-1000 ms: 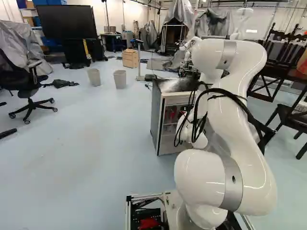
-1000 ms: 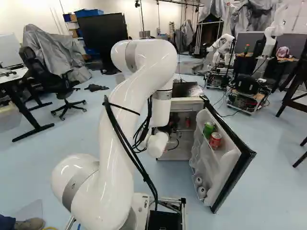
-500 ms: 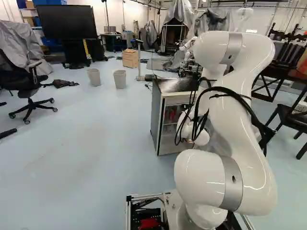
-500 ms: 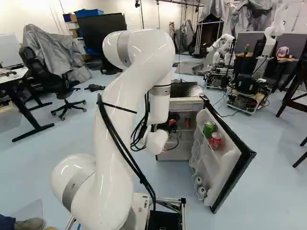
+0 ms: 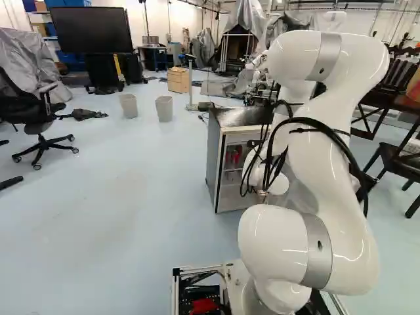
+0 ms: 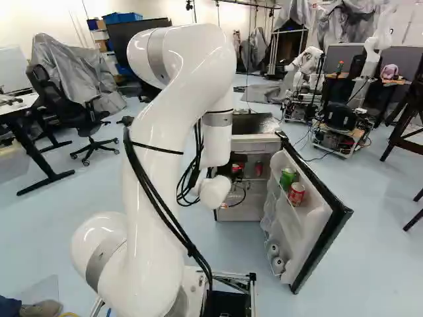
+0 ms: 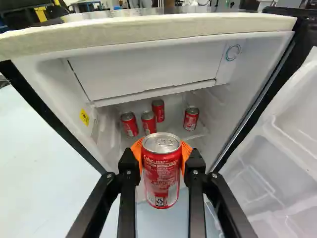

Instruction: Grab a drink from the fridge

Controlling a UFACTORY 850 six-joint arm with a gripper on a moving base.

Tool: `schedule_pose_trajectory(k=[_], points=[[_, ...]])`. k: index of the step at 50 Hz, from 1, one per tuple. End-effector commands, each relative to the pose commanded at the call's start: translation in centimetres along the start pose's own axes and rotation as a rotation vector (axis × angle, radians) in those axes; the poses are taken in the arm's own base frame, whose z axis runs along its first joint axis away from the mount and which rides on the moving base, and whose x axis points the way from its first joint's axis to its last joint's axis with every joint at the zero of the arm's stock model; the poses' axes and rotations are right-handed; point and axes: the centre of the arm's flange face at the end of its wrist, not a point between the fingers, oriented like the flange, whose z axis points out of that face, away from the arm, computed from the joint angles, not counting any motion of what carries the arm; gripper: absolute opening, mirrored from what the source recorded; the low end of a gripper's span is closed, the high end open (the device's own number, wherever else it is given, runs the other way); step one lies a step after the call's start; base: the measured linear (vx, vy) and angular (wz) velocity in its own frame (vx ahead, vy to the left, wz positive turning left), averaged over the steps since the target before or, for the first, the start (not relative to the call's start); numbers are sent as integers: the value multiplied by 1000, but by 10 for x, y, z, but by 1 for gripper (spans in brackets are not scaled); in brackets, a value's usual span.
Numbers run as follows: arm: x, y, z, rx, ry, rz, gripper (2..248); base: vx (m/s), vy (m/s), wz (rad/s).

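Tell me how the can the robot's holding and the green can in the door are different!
The held can is red; the green can isn't. The held can is squeezed between the tool's orange pads, while the green can sits in the open fridge door, beside a red can. Both are drink cans.

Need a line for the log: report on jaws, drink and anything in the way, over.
Jaws shut on a red can. Can upright, in front of the open fridge. Door swung wide, clear of the can.
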Motion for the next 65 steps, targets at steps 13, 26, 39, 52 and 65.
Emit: schedule_pose_trajectory(k=[13,26,39,52,65], points=[[10,-1,-6,0,-7,-5,97,0,0,0],[22,-2,-13,-1,12,-10,97,0,0,0],[34,-3,-20,-2,39,-15,97,0,0,0],[46,-3,-28,-4,67,-19,97,0,0,0],[58,-4,-35,-5,95,-24,97,0,0,0]])
